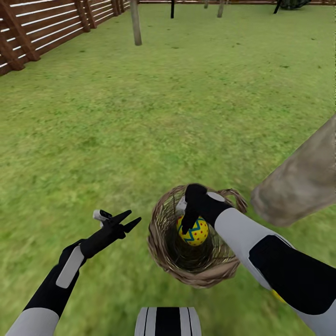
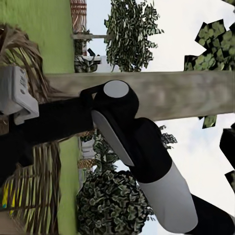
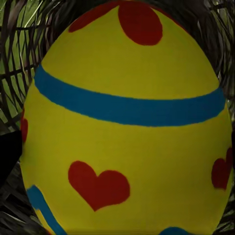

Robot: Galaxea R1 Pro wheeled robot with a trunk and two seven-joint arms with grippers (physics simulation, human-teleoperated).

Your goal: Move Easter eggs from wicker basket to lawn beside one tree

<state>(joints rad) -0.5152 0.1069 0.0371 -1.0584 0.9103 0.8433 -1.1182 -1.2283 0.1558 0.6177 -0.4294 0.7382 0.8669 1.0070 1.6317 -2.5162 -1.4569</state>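
Head view has the right gripper (image 1: 187,223) down inside the wicker basket (image 1: 163,242) on the lawn (image 1: 186,116), fingers around a yellow egg (image 1: 196,232) (can't tell if they're clamped). Left gripper (image 1: 127,223) hovers beside the basket, fingers apart.

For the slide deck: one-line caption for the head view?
Right pincer reaches into the wicker basket at a yellow egg beside the tree trunk; left pincer open over lawn.

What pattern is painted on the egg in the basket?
Yellow egg with red spots, red hearts and a blue band; clearest in the right wrist view.
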